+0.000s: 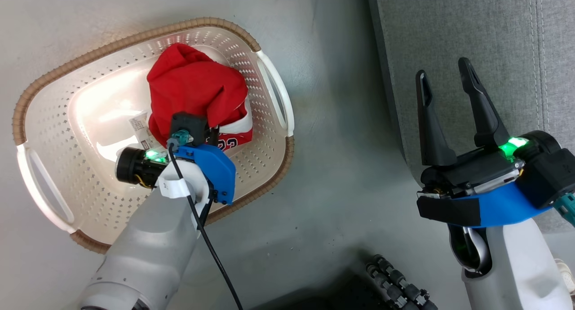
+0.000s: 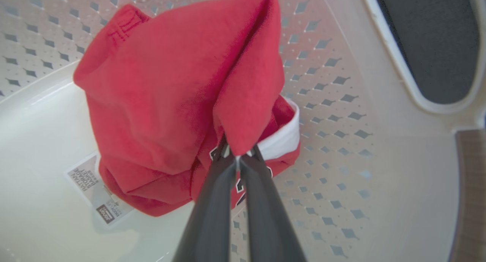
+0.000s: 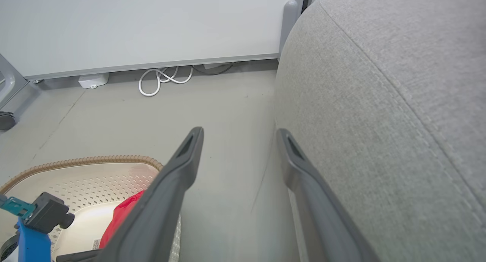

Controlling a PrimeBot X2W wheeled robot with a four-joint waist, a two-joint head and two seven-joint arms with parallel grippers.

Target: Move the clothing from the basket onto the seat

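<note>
Left gripper (image 2: 238,155): my two long dark fingers were pressed together, pinching a fold of the red fabric clothing (image 2: 171,102) with white trim. The clothing lay bunched inside the cream-white perforated plastic basket (image 1: 90,76) with the brown woven-look rim. It sat on the basket floor, toward the white handle (image 1: 276,94) on the sofa side. The pinched fold stood in a peak above the rest of the heap. Printed digits showed at the lower edge of the heap, just beside my fingers; I could not read them whole. One white paper label (image 2: 97,190) lay flat on the basket floor, partly under the heap.

Right gripper (image 1: 442,69): fingers spread wide, holding nothing. It hung well outside the basket, past that same handle, at the rounded edge of the large grey fabric-upholstered sofa (image 1: 471,31). The sofa stood beside the basket and apart from it, with a strip of grey floor (image 1: 341,166) between them.
</note>
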